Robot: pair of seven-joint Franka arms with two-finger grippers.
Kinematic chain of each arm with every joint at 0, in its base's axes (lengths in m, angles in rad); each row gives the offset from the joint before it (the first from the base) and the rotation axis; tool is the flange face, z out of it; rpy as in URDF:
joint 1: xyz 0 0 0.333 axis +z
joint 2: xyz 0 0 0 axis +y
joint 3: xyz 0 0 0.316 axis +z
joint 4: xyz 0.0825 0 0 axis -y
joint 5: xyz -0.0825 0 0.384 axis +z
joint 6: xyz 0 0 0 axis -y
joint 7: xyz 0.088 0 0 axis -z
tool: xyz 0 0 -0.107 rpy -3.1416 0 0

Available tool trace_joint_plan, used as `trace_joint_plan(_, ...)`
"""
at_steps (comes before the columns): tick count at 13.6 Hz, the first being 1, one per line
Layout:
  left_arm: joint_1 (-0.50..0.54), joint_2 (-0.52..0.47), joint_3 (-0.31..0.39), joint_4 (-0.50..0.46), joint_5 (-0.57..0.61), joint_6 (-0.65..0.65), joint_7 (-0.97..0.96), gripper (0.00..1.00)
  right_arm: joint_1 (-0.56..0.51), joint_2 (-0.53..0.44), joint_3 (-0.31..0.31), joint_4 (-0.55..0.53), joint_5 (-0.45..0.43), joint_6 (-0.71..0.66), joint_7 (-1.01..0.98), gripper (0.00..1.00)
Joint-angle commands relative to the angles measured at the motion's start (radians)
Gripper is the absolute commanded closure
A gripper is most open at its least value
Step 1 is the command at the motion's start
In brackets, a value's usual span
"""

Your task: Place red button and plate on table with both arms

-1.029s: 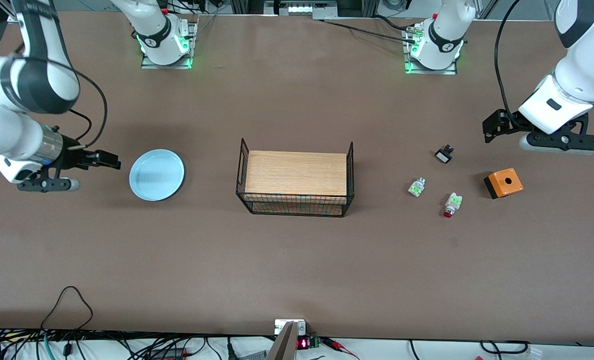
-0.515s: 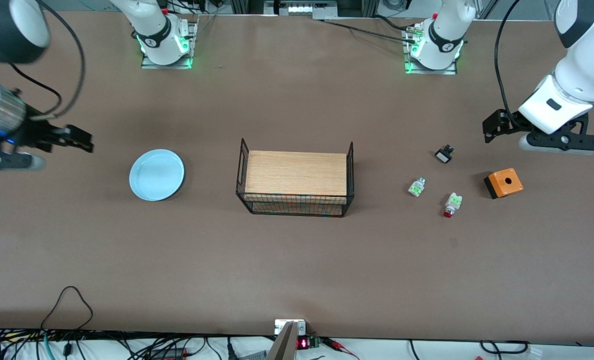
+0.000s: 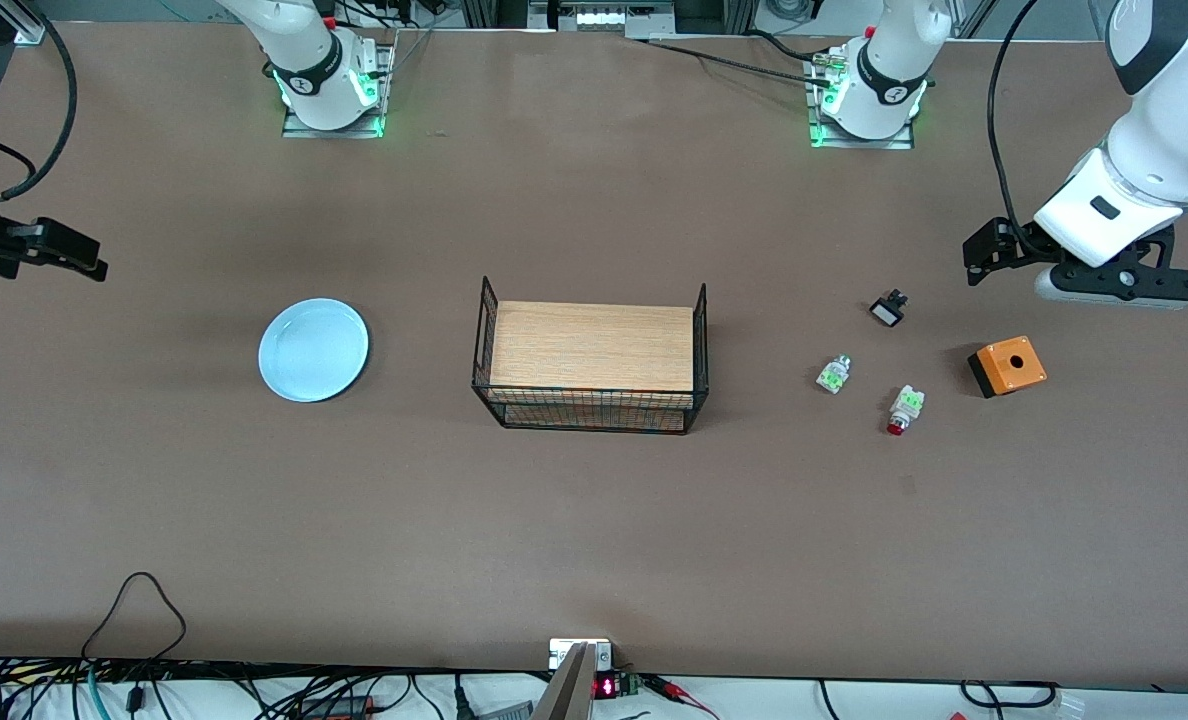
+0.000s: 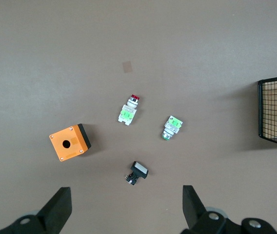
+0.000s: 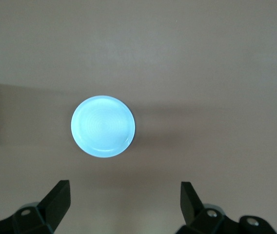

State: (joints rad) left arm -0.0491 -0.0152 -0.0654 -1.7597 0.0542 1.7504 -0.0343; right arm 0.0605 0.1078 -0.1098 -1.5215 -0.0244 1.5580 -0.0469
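Plate (image 3: 313, 350) is sitting flat on the table (image 3: 594, 540), toward the right arm's end, beside the wire rack (image 3: 591, 367) and well apart from it. It's pale blue, round, with nothing on it, and it's showing up left of centre in the right wrist view too (image 5: 103, 126).

Going down in size: the table is taking up the whole view, then the two arms. The right gripper (image 3: 54, 250) is hanging up in the air over the table's edge at its own end, off to the side of the plate. Its fingers (image 5: 56, 201) are standing wide apart with nothing between them. The left gripper (image 3: 1119, 283) is hovering over bare table just beside the orange box (image 3: 1007, 366), also spread wide and gripping nothing; you can see both fingers (image 4: 60, 207) well apart in the left wrist view.

The wood-topped rack is sitting mid-table. Then the small stuff at the left arm's end: the orange box with a hole on top, and a little black-and-white part (image 3: 888, 309) lying farther from the front camera than the rest.

Smallest of all, the red button (image 3: 903, 410) is lying on its side on the table, red cap pointing toward the front camera, near the orange box. A similar green-and-white part (image 3: 833, 375) is lying beside it, not touching.
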Motion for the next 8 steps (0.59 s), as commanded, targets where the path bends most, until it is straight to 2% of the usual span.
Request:
trace_joint_plan(1,-0.008,0.012,0.002,0.026,0.019,-0.019,0.014,0.00,0.024,-0.055,-0.014,-0.078,0.011,0.022,0.020,0.00)
trace_joint_plan(3,-0.008,0.012,0.002,0.026,0.019,-0.019,0.014,0.00,0.024,-0.091,-0.014,-0.109,0.012,0.024,0.045,0.00)
trace_joint_plan(8,-0.008,0.012,0.002,0.026,0.019,-0.019,0.014,0.00,0.022,-0.091,-0.013,-0.101,0.014,0.017,0.048,0.00)
